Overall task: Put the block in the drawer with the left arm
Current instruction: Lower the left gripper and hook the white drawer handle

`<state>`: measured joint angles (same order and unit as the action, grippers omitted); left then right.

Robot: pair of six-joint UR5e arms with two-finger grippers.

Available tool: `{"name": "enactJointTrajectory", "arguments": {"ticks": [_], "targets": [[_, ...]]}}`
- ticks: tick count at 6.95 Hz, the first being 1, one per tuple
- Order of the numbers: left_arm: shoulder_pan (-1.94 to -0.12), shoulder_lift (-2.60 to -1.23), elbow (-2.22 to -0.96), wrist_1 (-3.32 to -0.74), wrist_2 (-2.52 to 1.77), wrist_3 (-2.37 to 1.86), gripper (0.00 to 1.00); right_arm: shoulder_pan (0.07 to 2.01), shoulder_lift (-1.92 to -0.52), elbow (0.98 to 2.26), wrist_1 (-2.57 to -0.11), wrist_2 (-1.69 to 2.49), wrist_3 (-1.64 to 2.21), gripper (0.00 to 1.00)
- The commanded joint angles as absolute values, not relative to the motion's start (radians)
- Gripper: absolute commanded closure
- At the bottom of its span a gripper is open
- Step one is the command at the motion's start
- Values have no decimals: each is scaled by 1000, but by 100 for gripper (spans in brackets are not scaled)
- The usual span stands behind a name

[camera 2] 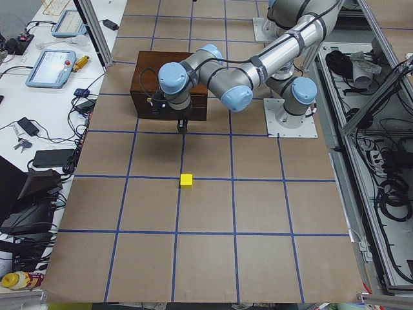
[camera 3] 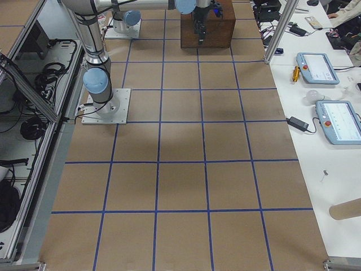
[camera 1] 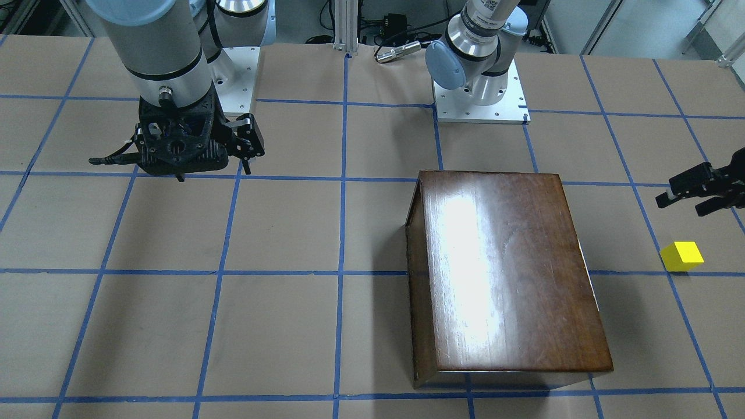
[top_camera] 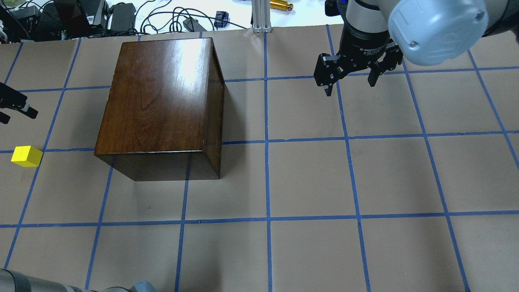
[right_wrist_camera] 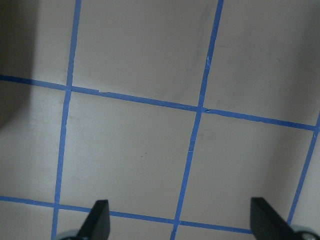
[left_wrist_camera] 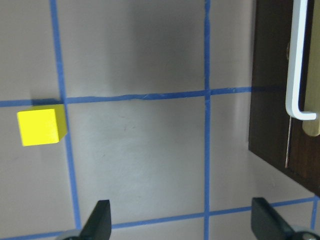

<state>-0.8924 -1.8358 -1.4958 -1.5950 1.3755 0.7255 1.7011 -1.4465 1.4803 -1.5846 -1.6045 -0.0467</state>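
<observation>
The bright yellow block (top_camera: 26, 156), an equal-sided cube, sits flat on the desk (top_camera: 308, 182) at the overhead view's left edge, square to the blue tape (top_camera: 267, 174). The left claw (left_wrist_camera: 181, 212) gapes wide, holding nothing; the right claw (right_wrist_camera: 180, 212) likewise.

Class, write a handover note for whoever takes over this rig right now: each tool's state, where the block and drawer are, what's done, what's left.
Left tool: open, empty, above the table between block and wooden box.
Right tool: open, empty, above the table, well away from both.
Block: on the table, untouched, off the box's handle side.
Drawer: looks shut; white handle faces the block.
Done: nothing visible yet.
Left: open drawer, grasp block with left tool, place it inside.
</observation>
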Motion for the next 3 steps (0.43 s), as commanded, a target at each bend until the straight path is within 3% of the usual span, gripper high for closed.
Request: {"name": "enactJointTrajectory", "arguments": {"ticks": [1, 3], "targets": [[-919, -1920, -1497, -1591, 1275, 727, 0, 1701, -1447, 1480, -1585, -1605, -46, 0], [-969, -1954, -1497, -1579, 1220, 710, 0, 1701, -1447, 1480, -1585, -1603, -46, 0]]}}
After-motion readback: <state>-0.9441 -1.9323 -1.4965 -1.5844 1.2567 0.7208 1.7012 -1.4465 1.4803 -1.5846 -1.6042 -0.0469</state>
